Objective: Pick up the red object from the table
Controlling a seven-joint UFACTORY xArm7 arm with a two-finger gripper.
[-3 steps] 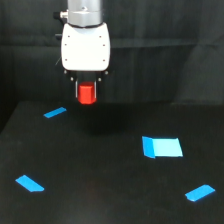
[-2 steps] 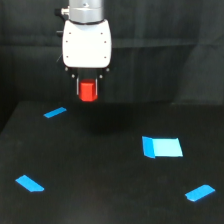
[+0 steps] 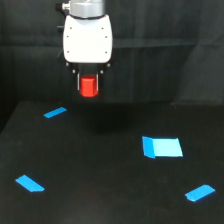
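Red object [image 3: 89, 86] sits clamped between the jaws under the white gripper [image 3: 89, 88] at upper left of frame, clear above the counter [image 3: 100, 165]; shallow hold risks slip and drop.

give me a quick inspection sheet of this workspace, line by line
surface: black table, matte, flat.
job's things: red block is held between the end effector's fingers, clear above the table; a dim shadow lies on the surface below it.
clutter: four flat blue patches: a small one at the exterior view's left rear, a large rectangular one at the right, one at the front left, one at the front right.
end effector: white head, fingers shut on the red block.
cables: a short black one at the upper left of the arm's wrist.
surroundings: dark backdrop behind the table; nothing else seen.
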